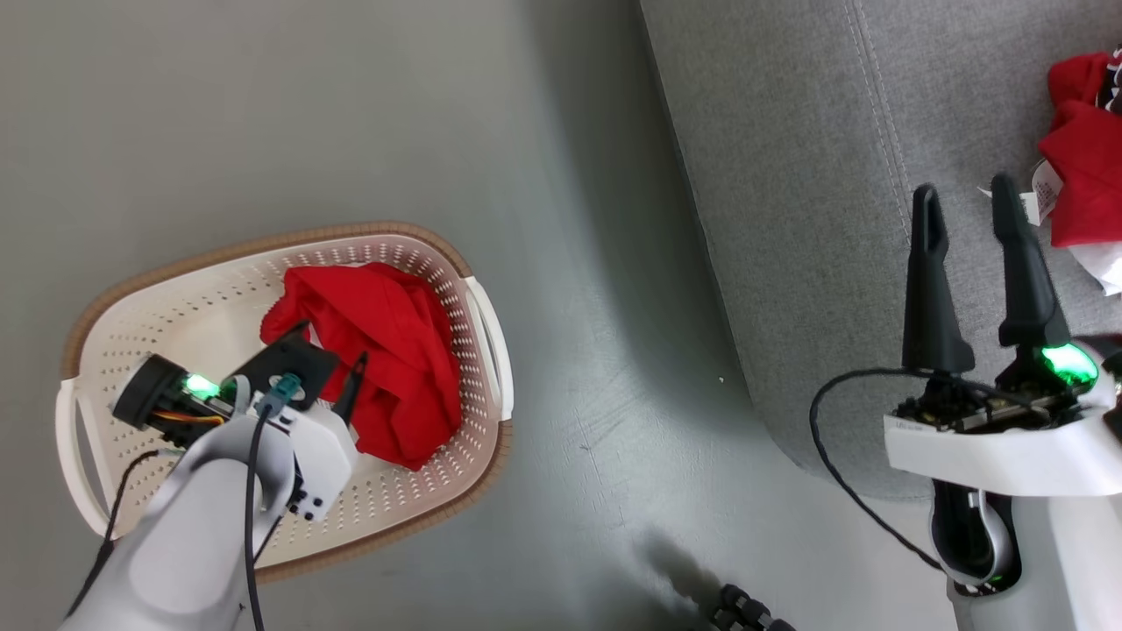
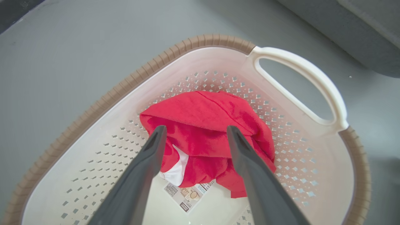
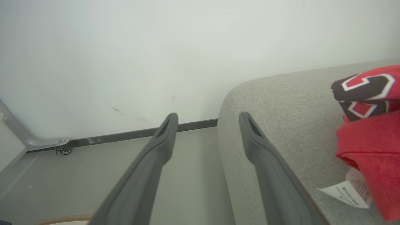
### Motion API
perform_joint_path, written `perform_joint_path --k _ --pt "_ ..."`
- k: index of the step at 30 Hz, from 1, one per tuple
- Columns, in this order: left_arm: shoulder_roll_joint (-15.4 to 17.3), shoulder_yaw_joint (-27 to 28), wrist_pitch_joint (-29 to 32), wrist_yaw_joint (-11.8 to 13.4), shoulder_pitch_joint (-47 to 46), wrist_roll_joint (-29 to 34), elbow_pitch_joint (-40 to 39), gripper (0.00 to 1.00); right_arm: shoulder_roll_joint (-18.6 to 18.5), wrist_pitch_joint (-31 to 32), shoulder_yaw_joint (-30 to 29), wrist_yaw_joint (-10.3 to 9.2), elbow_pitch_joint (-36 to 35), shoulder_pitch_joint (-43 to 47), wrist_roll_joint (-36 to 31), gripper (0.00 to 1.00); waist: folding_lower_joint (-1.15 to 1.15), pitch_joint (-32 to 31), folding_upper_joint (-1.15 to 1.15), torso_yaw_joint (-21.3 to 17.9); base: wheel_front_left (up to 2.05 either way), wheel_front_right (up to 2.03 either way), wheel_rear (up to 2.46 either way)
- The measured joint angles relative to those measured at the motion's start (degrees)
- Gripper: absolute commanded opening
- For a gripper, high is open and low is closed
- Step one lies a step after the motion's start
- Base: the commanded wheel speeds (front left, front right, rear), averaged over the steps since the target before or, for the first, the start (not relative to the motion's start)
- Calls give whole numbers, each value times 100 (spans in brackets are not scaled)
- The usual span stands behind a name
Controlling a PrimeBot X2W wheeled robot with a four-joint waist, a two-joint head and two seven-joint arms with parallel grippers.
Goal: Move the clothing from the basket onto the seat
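A red garment (image 2: 206, 137) lies bunched in the basket (image 2: 215, 40) and the jersey (image 3: 368, 90) is on the seat (image 1: 789, 175), so the job looks half done. The left gripper (image 2: 197, 131) points down into the basket, jaws wide and empty, framing the heap for a pinch. The right gripper (image 1: 964, 188) hovers level over the seat's edge, equally wide, holding nothing.

The grey floor (image 1: 578, 368) is lying open between the cream perforated plastic basket (image 1: 175, 315) at eight o'clock and the light-grey fabric sofa (image 1: 789, 219) at two o'clock.
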Motion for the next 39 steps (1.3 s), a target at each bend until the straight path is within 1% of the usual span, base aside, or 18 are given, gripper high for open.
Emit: perform_joint_path --k 7,13,16,27,39 --pt "99 71 154 155 -239 18 221 100 3 -1 36 0 -116 -185 46 100 0 229 0 -97 0 0 0" --pt "98 121 281 255 -396 52 402 100 3 -1 76 0 -147 -193 76 100 0 401 0 -171 0 0 0" --pt "98 157 316 265 -493 52 491 100 4 -1 123 0 -162 -274 97 100 0 479 0 -206 0 0 0" --pt "133 292 510 509 -850 51 761 100 4 -8 199 0 -249 -420 208 100 0 711 0 -333 0 0 0" --pt "57 324 559 550 -1113 8 907 100 7 -9 256 0 -256 -541 310 100 0 890 0 -452 0 0 0"
